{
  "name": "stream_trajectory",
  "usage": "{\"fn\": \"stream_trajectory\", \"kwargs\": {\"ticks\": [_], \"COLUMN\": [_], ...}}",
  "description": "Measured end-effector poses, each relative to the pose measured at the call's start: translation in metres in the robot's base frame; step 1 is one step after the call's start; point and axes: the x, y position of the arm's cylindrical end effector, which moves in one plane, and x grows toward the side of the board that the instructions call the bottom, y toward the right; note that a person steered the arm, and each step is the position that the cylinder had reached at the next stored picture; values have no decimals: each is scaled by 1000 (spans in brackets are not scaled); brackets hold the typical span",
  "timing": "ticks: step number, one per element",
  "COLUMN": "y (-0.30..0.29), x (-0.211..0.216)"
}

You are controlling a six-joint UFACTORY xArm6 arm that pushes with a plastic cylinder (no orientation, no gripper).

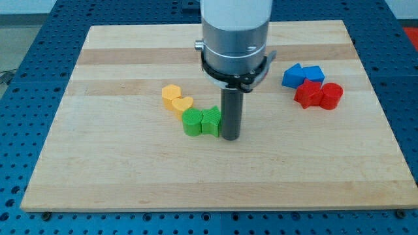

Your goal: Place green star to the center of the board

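Our arm has no hand, just a rod; my tip sits touching the green star on its right, approx. desk center. Green round block touches star's left; yellow blocks above-left.

my tip touching green star on its right, green cylinder adjoining left

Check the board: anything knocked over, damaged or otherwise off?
Nothing stands out. All blocks sit flat on the wooden board: yellow pair and green pair, including the green star, near the middle; blue blocks and red blocks at the view's right. My tip rests against the star's right side.
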Motion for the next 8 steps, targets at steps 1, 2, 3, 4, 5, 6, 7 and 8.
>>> {"fn": "stream_trajectory", "kwargs": {"ticks": [1, 2, 3, 4, 5, 6, 7, 8], "y": [12, -5, -34, -44, -44, -42, -41, -46], "x": [27, 47, 48, 47, 2, -49, -70, -67]}}
